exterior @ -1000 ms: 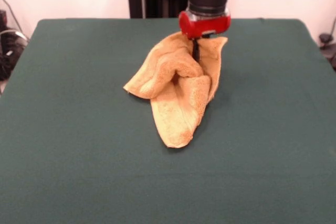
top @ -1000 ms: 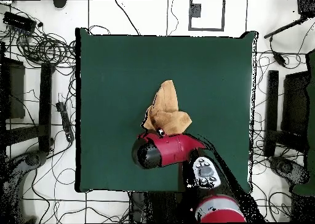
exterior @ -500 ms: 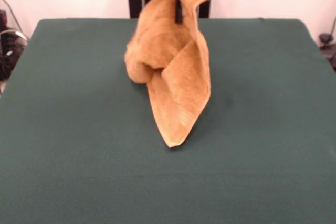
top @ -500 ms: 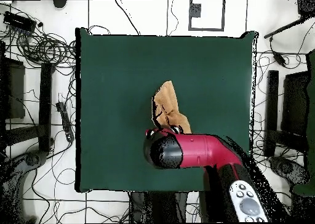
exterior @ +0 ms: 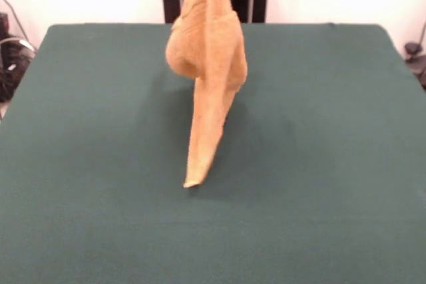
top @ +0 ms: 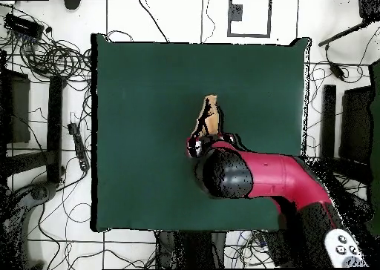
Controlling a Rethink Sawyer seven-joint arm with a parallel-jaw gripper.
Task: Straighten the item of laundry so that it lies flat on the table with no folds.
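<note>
Front view: towel [exterior: 208,64] hangs tall and narrow over table [exterior: 333,164], upper end running out of picture at top edge, bulged fold on its left side partway down, lowest corner touching or just above green cloth near table middle. Gripper itself above frame here. Overhead view: red and black arm [top: 256,174] covers spot above towel; only narrow strip of towel shows past arm's end. Fingers hidden under arm; clamped on cloth.
</note>
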